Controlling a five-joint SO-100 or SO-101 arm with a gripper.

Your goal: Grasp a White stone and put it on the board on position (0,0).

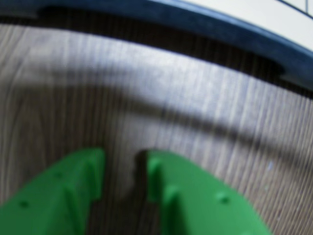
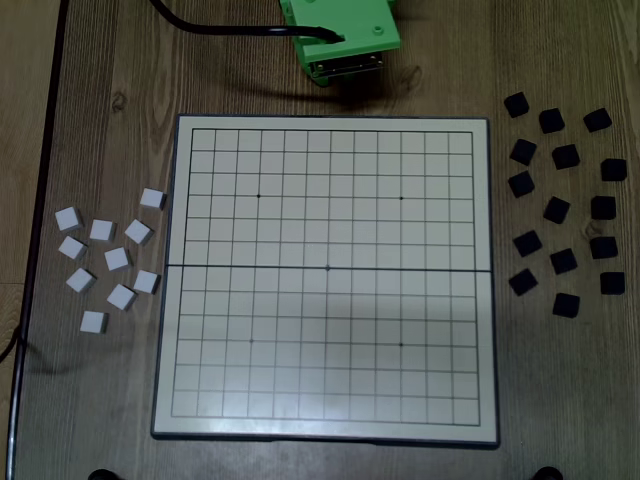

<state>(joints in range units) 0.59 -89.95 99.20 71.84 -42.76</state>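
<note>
Several white stones [image 2: 117, 259], small square blocks, lie loose on the wooden table left of the board [image 2: 325, 300] in the fixed view. The board is cream with a line grid and a dark rim, and no stone lies on it. In the wrist view my green gripper [image 1: 126, 159] hangs over bare wood, its jaws a little apart with nothing between them. The board's dark rim [image 1: 220, 24] runs across the top of that view. In the fixed view only the green arm [image 2: 340, 35] shows, beyond the board's far edge. No white stone shows in the wrist view.
Several black stones [image 2: 562, 262] lie scattered right of the board in the fixed view. A black cable [image 2: 230, 30] runs from the arm toward the upper left. A dark strip [image 2: 40, 200] marks the table's left side.
</note>
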